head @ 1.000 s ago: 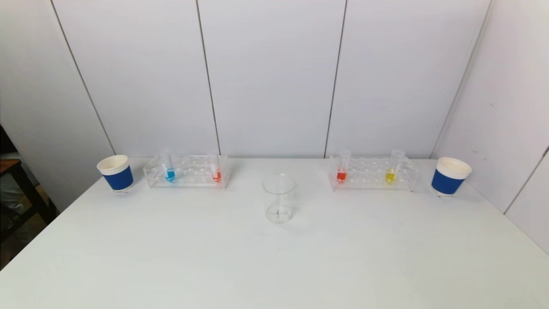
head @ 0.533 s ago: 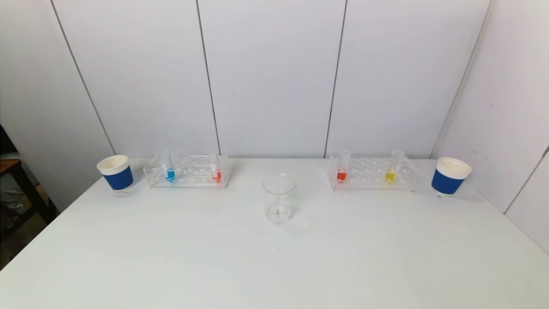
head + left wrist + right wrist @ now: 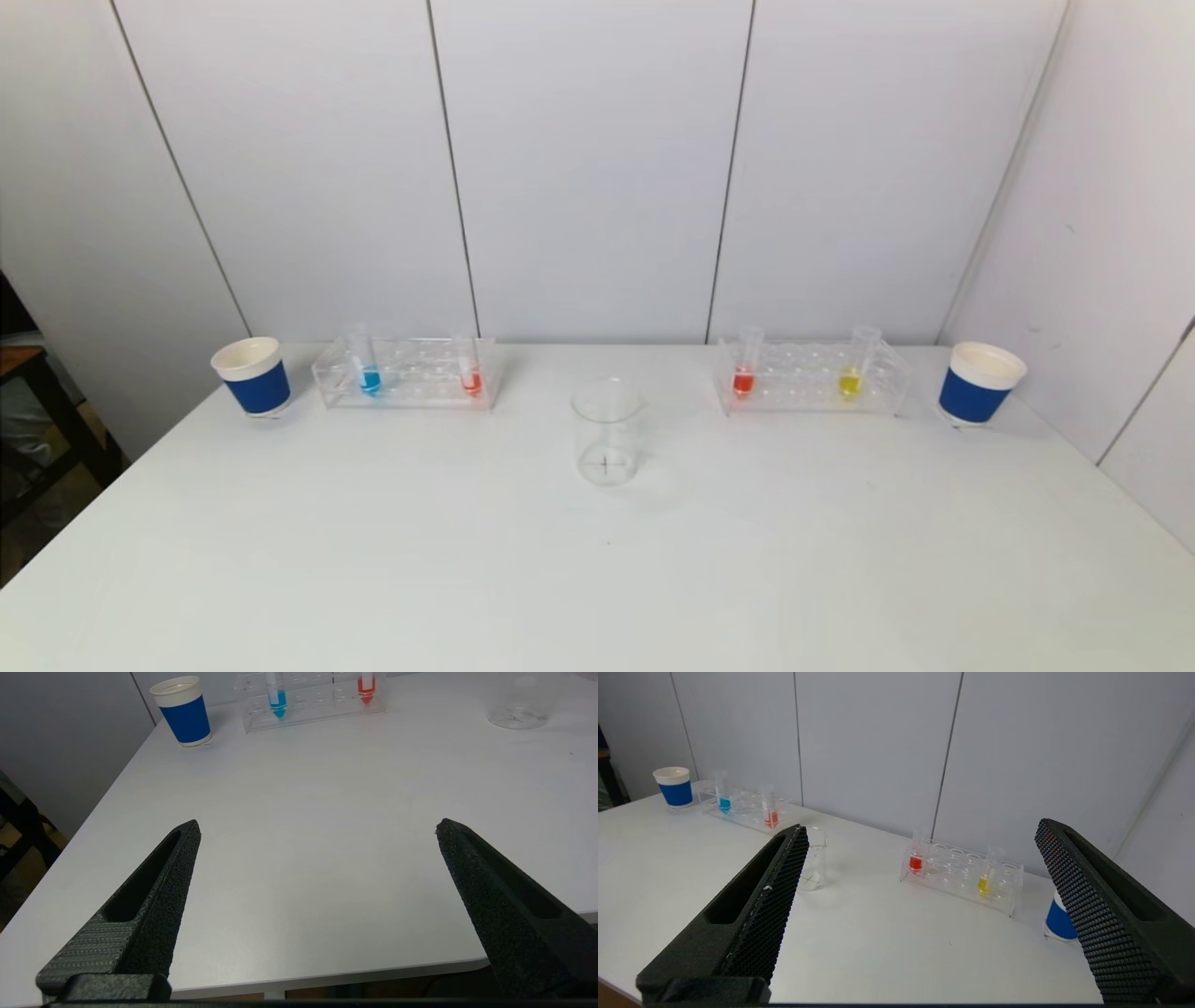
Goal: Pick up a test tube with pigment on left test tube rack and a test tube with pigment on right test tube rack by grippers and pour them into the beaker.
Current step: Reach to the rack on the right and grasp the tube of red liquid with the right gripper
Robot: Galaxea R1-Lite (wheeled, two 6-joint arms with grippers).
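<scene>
Nothing has moved on the white surface [image 3: 597, 579] since a second ago — racks, cups and beaker sit exactly where they were, so the task looks not yet begun, with neither tube lifted.

With the clear beaker [image 3: 607, 431] as the landmark, empty and upright at mid-surface: the left rack [image 3: 408, 372] stands behind it and well off to the robot's left, carrying a blue tube [image 3: 368, 359] at its outer end and a red tube [image 3: 470, 362] at the end nearer the beaker. Behind the beaker on the other side, the right rack [image 3: 810, 376] mirrors it, its red tube [image 3: 746, 359] nearer the beaker and a yellow tube [image 3: 854, 362] farther out. A blue cup [image 3: 252, 375] and a second blue cup [image 3: 978, 383] flank the racks, each farther from the beaker again.

All four tubes stand with their long axis near upright — pointed, pigment-filled tips down in the racks, open mouths up; the yellow one leans a little.

The left pincer [image 3: 317, 826] hangs on the near side of the beaker, over the surface's front edge, spread wide and gripping nothing. The right pincer [image 3: 920, 828] is likewise wide apart and empty, well short of the beaker and facing the right rack. Neither shows in the head view.
</scene>
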